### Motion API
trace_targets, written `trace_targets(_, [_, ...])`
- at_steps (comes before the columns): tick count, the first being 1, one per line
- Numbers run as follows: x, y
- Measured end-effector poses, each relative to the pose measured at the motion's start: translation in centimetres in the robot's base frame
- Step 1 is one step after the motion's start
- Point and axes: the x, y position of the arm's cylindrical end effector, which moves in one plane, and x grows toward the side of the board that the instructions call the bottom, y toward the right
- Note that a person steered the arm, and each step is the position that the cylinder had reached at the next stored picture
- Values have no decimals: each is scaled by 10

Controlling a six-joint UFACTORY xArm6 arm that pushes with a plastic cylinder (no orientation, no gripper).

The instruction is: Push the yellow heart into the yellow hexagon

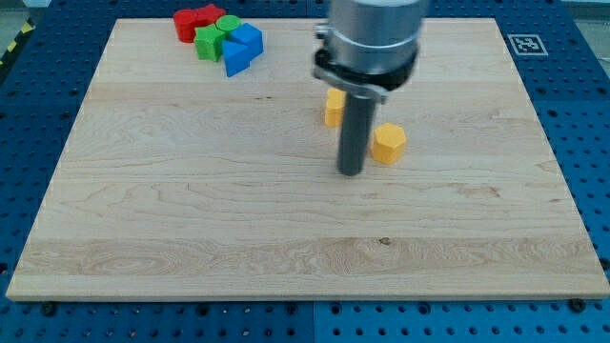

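One wooden board (191, 219) fills most of the frame, pale and smooth, lying on a blue perforated table (581, 143). One fiducial tag (524, 44) sits at the board's upper right corner.

One arm: grey housing (372, 38) at top centre, dark rod dropping from it. No claw on this rig, so nothing opens, closes or holds; my tip (352, 173) rests on the board just right of centre.

Blocks, counted: two yellow, two red, two green, two blue, as far as the cluster can be separated.

- Yellow hexagon (389, 143): right of the rod, just beside it, slightly above tip level. Whether rod and block touch, cannot tell.
- Yellow heart (334, 108): above and left of my tip, partly hidden behind the rod and housing, so its heart outline is not readable here. Near the hexagon but apart from it.
- Cluster in the upper left: red blocks (195, 21), green blocks (217, 36), blue blocks (241, 50), packed touching; shapes not made out.

Handling, as judgement: the heart looks small, rigid, light, and should slide easily on the smooth wood. Likely to spin if struck off-centre. No gripping possible; contact point should be its upper-left face, pushing down-right toward the hexagon. My tip now sits on the wrong side and would need to go round.
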Motion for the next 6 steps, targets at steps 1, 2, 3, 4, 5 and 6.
trace_targets(1, [-34,-43])
trace_targets(2, [-86,-51])
trace_targets(3, [-113,-10])
trace_targets(4, [-106,26])
trace_targets(5, [-91,37])
trace_targets(6, [-77,38])
